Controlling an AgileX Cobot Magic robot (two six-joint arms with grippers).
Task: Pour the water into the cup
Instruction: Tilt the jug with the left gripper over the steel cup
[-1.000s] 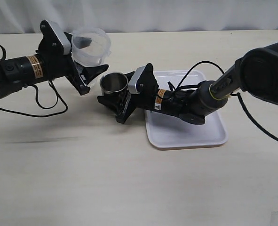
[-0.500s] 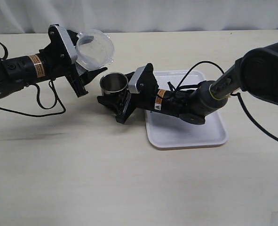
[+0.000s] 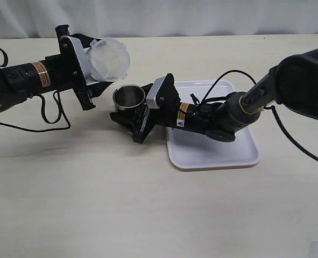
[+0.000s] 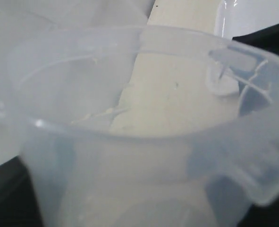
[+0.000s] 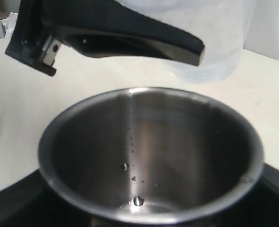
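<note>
Tipping looks like the step in hand: the left tool (image 3: 94, 64) clamps the clear jug (image 3: 109, 59), its long axis leaning well over, just up-left of the cup (image 3: 129, 97) in the exterior view. The right tool (image 3: 133, 114) grips the cup upright, beside the white tray (image 3: 218, 156). No stream shows; I reckon the jug's lip must come over that rim.

jug (image 3: 109, 59) close by cup (image 3: 129, 97), tray (image 3: 212, 156) beside
</note>
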